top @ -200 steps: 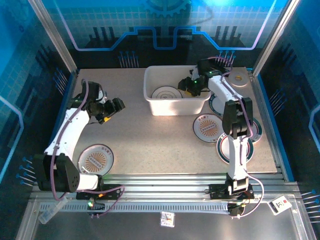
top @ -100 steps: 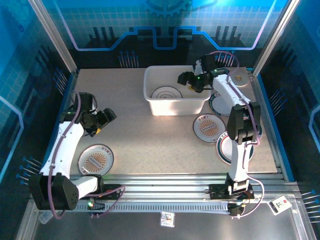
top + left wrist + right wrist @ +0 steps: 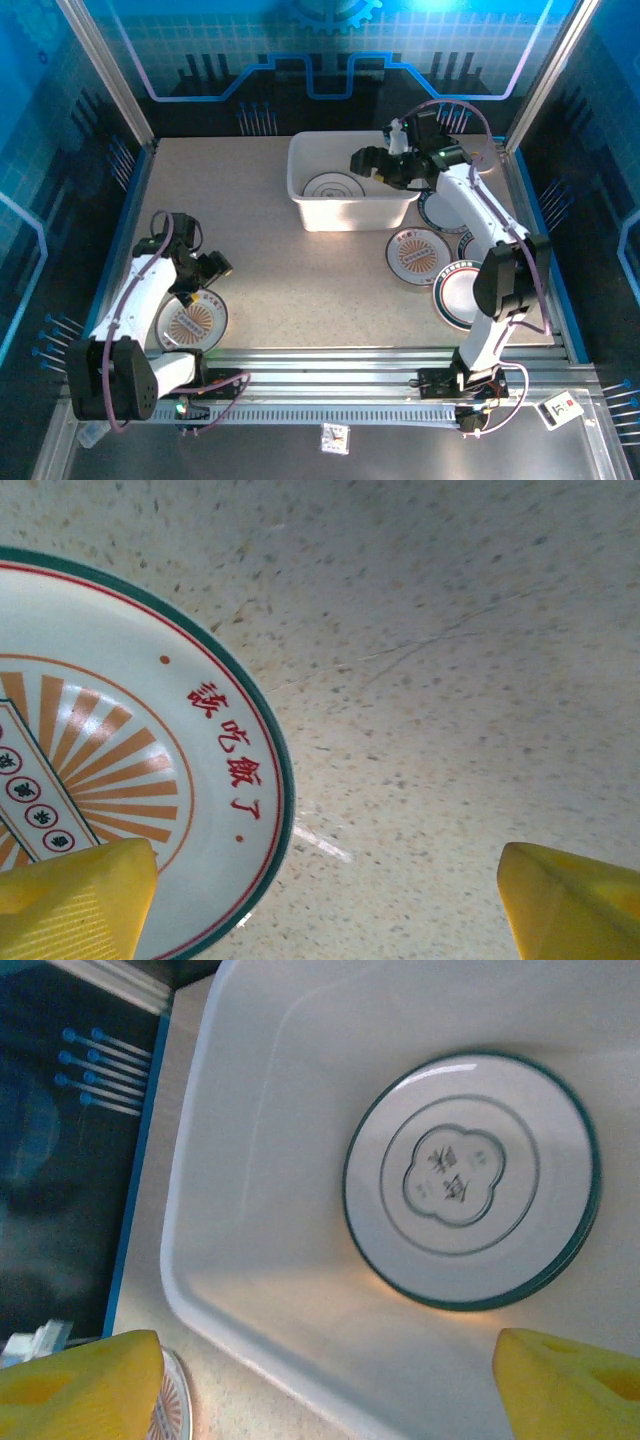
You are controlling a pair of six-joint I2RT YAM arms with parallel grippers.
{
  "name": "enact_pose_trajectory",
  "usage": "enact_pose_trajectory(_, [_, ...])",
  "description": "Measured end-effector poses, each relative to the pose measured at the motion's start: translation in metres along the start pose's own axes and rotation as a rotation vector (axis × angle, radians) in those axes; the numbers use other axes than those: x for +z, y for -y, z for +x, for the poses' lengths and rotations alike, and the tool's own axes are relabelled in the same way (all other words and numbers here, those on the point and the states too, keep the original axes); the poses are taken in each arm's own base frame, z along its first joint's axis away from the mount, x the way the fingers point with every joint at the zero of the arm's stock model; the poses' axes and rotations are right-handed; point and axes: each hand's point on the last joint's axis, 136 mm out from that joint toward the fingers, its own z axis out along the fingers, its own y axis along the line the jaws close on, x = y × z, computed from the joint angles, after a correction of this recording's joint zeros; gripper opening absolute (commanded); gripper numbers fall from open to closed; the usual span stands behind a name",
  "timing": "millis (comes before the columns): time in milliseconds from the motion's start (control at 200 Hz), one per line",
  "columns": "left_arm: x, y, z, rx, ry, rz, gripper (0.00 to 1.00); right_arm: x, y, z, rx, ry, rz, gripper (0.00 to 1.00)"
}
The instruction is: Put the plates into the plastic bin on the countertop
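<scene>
Beneath gaping right gripper [image 3: 325, 1385], plate [image 3: 470, 1180] in bin [image 3: 250, 1170]; beneath gaping left gripper [image 3: 325, 900], red-lettered plate [image 3: 130, 710].

The white plastic bin [image 3: 352, 212] on the speckled countertop [image 3: 300, 270] holds a flat green-rimmed plate [image 3: 470, 1180]. 1 orange-rayed plate [image 3: 190, 322] lies front-left, and more plates [image 3: 416, 252] lie right of the bin.

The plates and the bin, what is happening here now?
Two arms are working to put plates into the bin. The right gripper hovers open above it, holding nothing; a plate lies inside. The left gripper is open above the edge of a sunburst plate on the countertop, not gripping it. More plates wait at the right.
</scene>
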Motion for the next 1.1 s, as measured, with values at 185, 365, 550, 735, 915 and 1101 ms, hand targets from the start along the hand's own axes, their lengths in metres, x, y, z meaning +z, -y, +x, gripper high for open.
enact_pose_trajectory(185, [0.026, -0.008, 0.006, -0.007, -0.039, -0.028, 0.91, 0.003, -0.008, 0.027, -0.032, -0.059, -0.028, 0.86])
enact_pose_trajectory(365, [0.041, -0.010, 0.014, 0.004, -0.059, -0.038, 0.93, -0.002, -0.010, 0.039, -0.046, -0.074, -0.038, 0.87])
enact_pose_trajectory(550, [0.057, -0.017, 0.022, 0.011, -0.076, -0.062, 0.93, 0.000, -0.009, 0.054, -0.051, -0.101, -0.040, 0.87])
enact_pose_trajectory(735, [0.058, -0.016, 0.021, 0.016, -0.076, -0.060, 0.92, 0.006, -0.014, 0.063, -0.063, -0.120, -0.051, 0.87])
enact_pose_trajectory(915, [0.059, -0.002, 0.022, 0.060, -0.080, -0.001, 0.91, 0.011, -0.021, 0.070, -0.081, -0.133, -0.064, 0.87])
enact_pose_trajectory(1101, [0.064, 0.008, 0.022, 0.068, -0.123, 0.019, 0.87, 0.014, -0.022, 0.073, -0.088, -0.134, -0.066, 0.87])
